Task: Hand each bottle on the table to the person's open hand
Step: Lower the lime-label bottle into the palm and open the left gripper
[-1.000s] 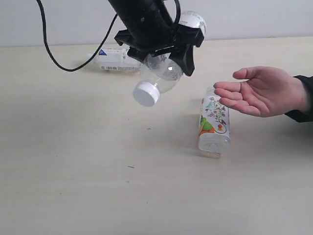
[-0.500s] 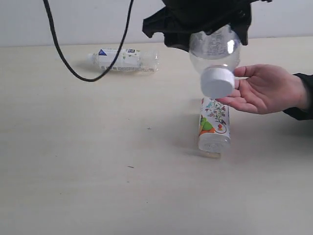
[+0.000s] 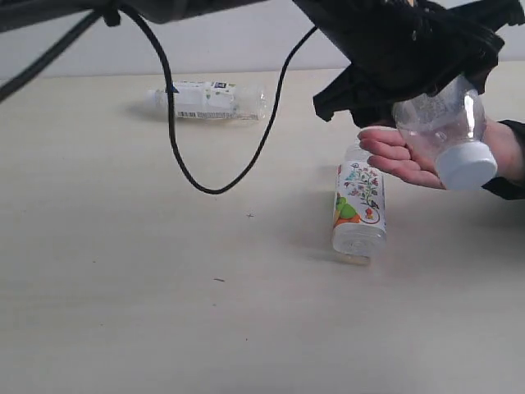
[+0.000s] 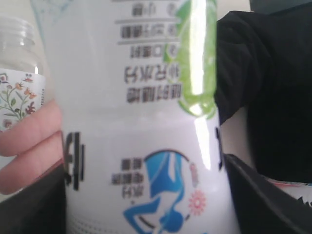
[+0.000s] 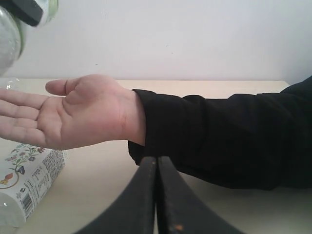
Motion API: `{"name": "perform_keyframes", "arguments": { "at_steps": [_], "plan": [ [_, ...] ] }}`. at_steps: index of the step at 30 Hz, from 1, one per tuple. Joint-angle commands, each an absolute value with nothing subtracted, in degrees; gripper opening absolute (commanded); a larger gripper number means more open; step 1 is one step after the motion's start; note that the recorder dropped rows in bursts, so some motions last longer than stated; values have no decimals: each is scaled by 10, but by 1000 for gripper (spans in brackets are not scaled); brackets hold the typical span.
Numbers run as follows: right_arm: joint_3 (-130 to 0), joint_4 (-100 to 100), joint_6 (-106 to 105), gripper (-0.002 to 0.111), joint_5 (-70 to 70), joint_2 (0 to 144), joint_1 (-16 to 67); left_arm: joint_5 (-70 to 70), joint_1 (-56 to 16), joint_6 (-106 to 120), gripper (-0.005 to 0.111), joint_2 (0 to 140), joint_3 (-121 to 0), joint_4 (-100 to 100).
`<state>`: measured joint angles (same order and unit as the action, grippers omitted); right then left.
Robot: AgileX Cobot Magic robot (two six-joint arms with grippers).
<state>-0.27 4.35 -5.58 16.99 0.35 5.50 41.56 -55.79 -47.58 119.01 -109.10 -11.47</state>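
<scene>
**Left gripper bringing a bottle over the open hand**

The left gripper (image 3: 414, 82) is pinching the green-labelled bottle (image 3: 443, 123) across its body. It is holding the bottle tilted, with the white cap (image 3: 466, 167) pointing down and toward the exterior camera. A second ago this bottle was hanging well to the left, above bare table. Half a second ago it was reaching the fingertips. Now it is sitting over the palm of the person's hand (image 3: 402, 160). The exterior view is not showing whether plastic and skin are touching. In the left wrist view the label is filling the picture, with the gripper's black pads pressing on either side of it.

So the carrying part of this handover is looking nearly finished. What seems to be remaining is lowering the bottle into the palm and spreading the gripper once the hand is bearing the weight. Letting go too high, with the bottle tilted like this, is likely to send it rolling off the fingers.

Further out, the floral bottle (image 3: 359, 209) is lying on the table (image 3: 164, 287) just beside the hand. The white-and-blue bottle (image 3: 205, 100) is lying on its side near the far edge, well apart from it. Both are waiting their turn.

The right gripper (image 5: 157, 195) is resting low beside the black sleeve (image 5: 219, 141), pressed together on nothing.
</scene>
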Motion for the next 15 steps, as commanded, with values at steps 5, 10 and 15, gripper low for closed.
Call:
{"name": "perform_keyframes", "arguments": {
  "at_steps": [5,10,15],
  "plan": [
    [0,42,-57,0,163,0,53,365,-561,-483,0,1239,-1094,-157],
    [0,42,-57,0,163,0,53,348,-561,-464,9,1265,-1094,-170],
    [0,42,-57,0,163,0,53,345,-561,-463,66,1271,-1094,-169]
  ]
}}
